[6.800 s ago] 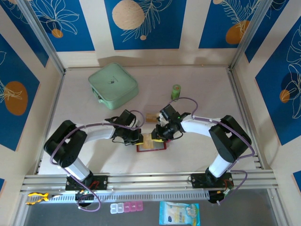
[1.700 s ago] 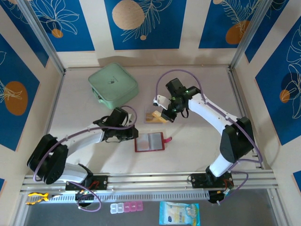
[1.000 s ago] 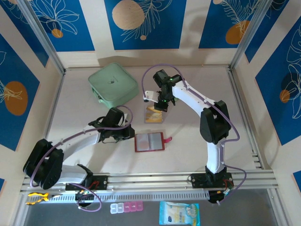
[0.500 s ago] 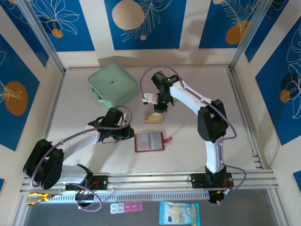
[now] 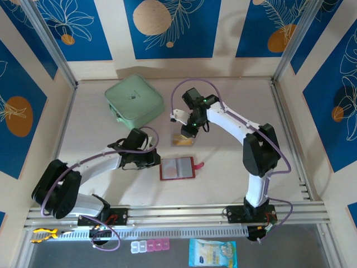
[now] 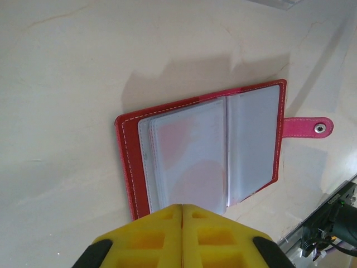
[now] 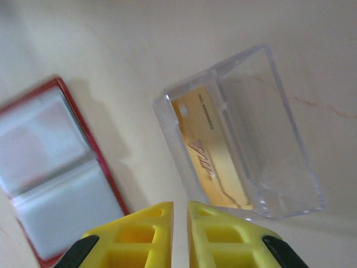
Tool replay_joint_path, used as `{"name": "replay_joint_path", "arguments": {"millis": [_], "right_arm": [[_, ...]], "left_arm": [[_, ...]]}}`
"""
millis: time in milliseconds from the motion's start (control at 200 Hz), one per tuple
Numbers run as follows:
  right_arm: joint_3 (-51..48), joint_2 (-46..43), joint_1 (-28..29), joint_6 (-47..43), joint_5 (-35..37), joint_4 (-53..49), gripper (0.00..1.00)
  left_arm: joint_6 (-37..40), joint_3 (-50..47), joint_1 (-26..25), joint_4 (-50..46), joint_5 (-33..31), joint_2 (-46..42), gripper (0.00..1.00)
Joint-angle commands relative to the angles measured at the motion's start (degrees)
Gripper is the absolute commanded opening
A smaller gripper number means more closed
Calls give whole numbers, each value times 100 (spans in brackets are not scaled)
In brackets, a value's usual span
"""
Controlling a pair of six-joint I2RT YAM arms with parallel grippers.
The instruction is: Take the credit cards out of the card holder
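The card holder (image 5: pixel 177 168) lies open and flat on the table, dark red with pale clear sleeves (image 6: pixel 206 151) and its strap tab (image 6: pixel 308 127) out to one side. No card shows in the sleeves. My left gripper (image 5: pixel 152 160) is shut and empty just left of the holder; its fingertips (image 6: pixel 182 206) hover over the holder's near edge. A yellow-orange credit card (image 7: pixel 209 151) leans inside a clear plastic tray (image 7: pixel 279 139) just beyond the holder (image 7: pixel 50 167). My right gripper (image 7: pixel 179 204) hangs above the tray (image 5: pixel 183 140), jaws a narrow gap apart with nothing between them.
A mint-green square case (image 5: pixel 134 100) sits at the back left. Metal rails and walls bound the table on the left, right and back. A pill box (image 5: pixel 149 245) and a blue packet (image 5: pixel 212 252) lie below the front rail.
The right gripper's jaws have narrowed slightly over the tray and its arm has swung a little right. The left arm has risen a little and shifted left.
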Motion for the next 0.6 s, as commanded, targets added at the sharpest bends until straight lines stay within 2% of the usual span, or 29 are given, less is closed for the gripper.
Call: {"name": "replay_joint_path", "arguments": {"millis": [0,195,390,595], "right_arm": [[-400,-419,132,1640,-457,560,15],[-1114,-849,197,3558,-390,1069,14],[-2088,-1539,208,5130,-727,2032,12],[-2837,-1982,268,6123,-884,2602,10]], "left_arm": [[-24,-117,-29,196,209,125,6],[2,-117,-102,26,108,266,3],[11,-156,-130,70,145,435,2],[68,-73,-235,102,212,644,1]]}}
